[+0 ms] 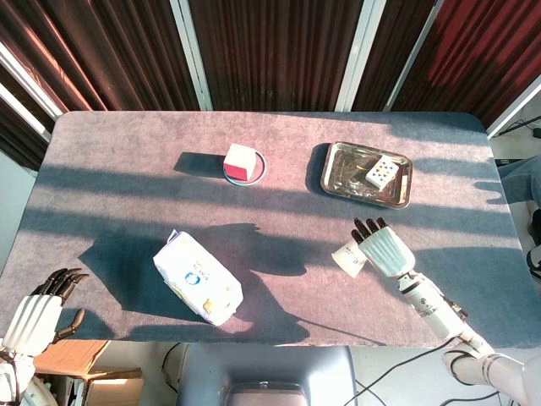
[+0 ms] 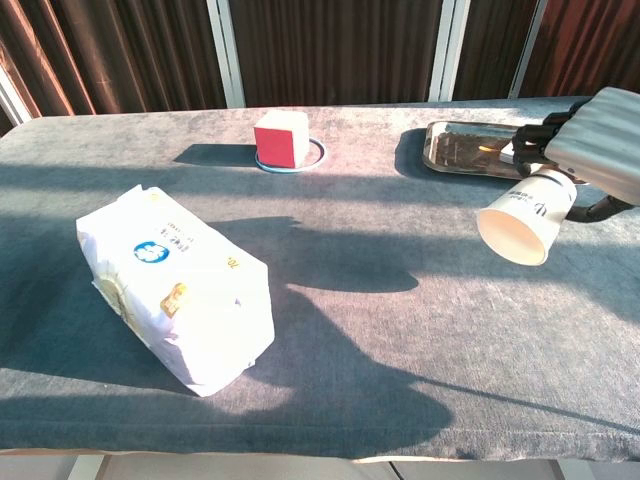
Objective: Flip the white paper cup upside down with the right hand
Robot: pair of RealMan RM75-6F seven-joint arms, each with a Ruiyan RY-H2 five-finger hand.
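My right hand grips the white paper cup by its base end and holds it above the table on the right. The cup lies tilted on its side, and its open mouth faces left and toward me in the chest view. My left hand hangs off the table's near left corner with nothing in it, its fingers apart; only the head view shows it.
A white plastic package lies at the near left. A red and white cube sits on a blue-rimmed disc at the back. A metal tray with a small dotted box stands at the back right, just behind the held cup.
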